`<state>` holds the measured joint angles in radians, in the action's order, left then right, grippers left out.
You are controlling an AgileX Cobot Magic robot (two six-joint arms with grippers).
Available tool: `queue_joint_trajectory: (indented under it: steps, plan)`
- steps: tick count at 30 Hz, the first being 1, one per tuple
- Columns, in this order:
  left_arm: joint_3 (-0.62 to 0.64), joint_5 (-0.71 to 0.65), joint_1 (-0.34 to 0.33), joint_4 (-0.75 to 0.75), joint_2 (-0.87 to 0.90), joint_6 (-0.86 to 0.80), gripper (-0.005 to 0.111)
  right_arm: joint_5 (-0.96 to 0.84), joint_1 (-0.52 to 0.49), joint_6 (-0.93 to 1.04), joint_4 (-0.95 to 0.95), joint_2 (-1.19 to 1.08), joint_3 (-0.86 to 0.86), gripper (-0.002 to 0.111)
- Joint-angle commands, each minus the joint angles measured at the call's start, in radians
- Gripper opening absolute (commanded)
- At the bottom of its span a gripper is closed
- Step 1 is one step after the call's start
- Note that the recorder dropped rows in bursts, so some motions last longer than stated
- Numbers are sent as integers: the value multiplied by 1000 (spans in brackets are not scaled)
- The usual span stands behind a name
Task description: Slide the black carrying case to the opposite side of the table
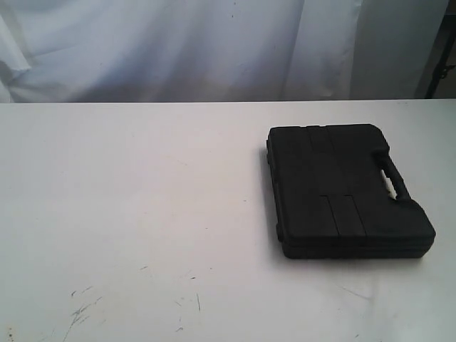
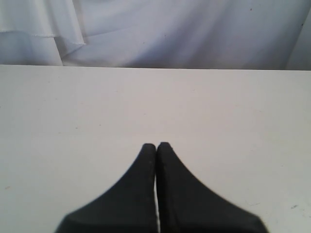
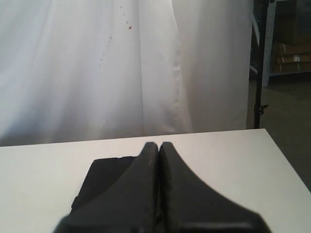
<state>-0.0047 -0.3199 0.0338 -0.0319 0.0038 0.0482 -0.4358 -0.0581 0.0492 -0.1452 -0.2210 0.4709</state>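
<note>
The black case (image 1: 347, 189) lies flat on the right half of the white table (image 1: 142, 192), its handle with the oval slot facing the right edge. Neither arm shows in the exterior view. In the left wrist view my left gripper (image 2: 156, 144) is shut, with nothing between its fingers and only bare table (image 2: 146, 107) ahead. My right gripper (image 3: 158, 144) is also shut and empty. It hangs above the table with part of the case (image 3: 104, 177) showing beyond and below its fingers, which hide the rest.
A white curtain (image 1: 178, 50) hangs behind the table's far edge. Dark scuff marks (image 1: 82, 310) lie near the front left of the tabletop. A black stand (image 3: 262, 58) and shelving show past the table's right corner in the right wrist view.
</note>
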Motion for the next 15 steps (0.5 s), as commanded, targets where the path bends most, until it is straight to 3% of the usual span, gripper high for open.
queue_joint_trajectory:
  steps: [1, 15]
  plan:
    - [5, 5, 5, -3, -4, -1, 0, 21, -6, 8, 9, 68, -102, 0]
    - [5, 5, 5, -3, -4, -1, 0, 100, -6, -2, -6, 221, -414, 0]
